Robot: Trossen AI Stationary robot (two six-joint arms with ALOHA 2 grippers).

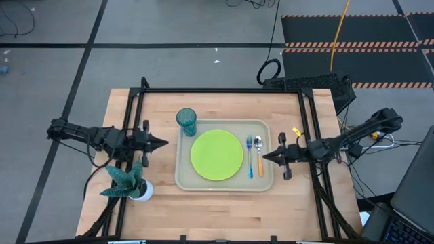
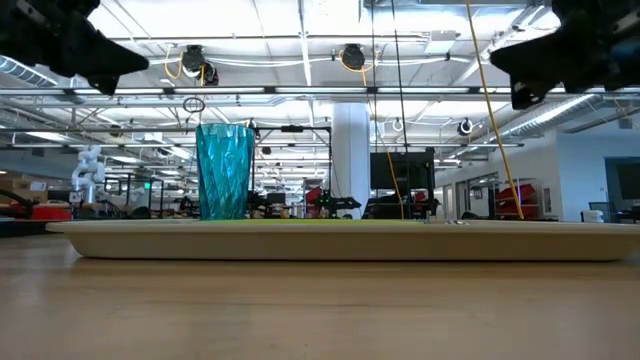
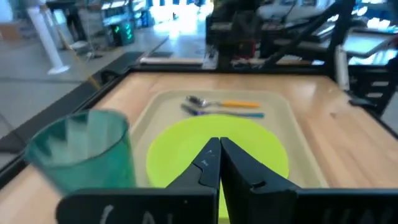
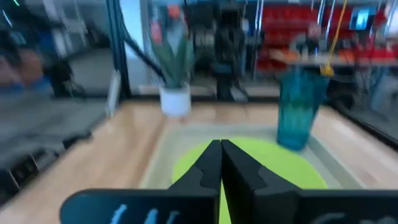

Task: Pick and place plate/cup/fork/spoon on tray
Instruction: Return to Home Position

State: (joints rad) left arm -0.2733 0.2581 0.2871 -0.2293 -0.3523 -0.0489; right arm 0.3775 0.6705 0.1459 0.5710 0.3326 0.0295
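The beige tray (image 1: 180, 177) lies in the middle of the table. On it rest the lime-green plate (image 1: 217, 155), the teal cup (image 1: 186, 121) upright at its far left corner, and the blue-handled fork (image 1: 249, 157) beside the orange-handled spoon (image 1: 260, 158) along its right side. My left gripper (image 1: 163, 142) hangs shut above the table just left of the tray, pointing at it. My right gripper (image 1: 265, 157) hangs shut over the tray's right edge, near the spoon. In both wrist views the fingers (image 3: 219, 148) (image 4: 221, 147) meet with nothing between them.
A teal leafy plant in a white pot (image 1: 130, 183) stands on the table's near left part, close under my left arm. A black frame (image 1: 224, 90) runs around the tabletop. Bare wood (image 1: 224, 213) lies between the tray and the near edge.
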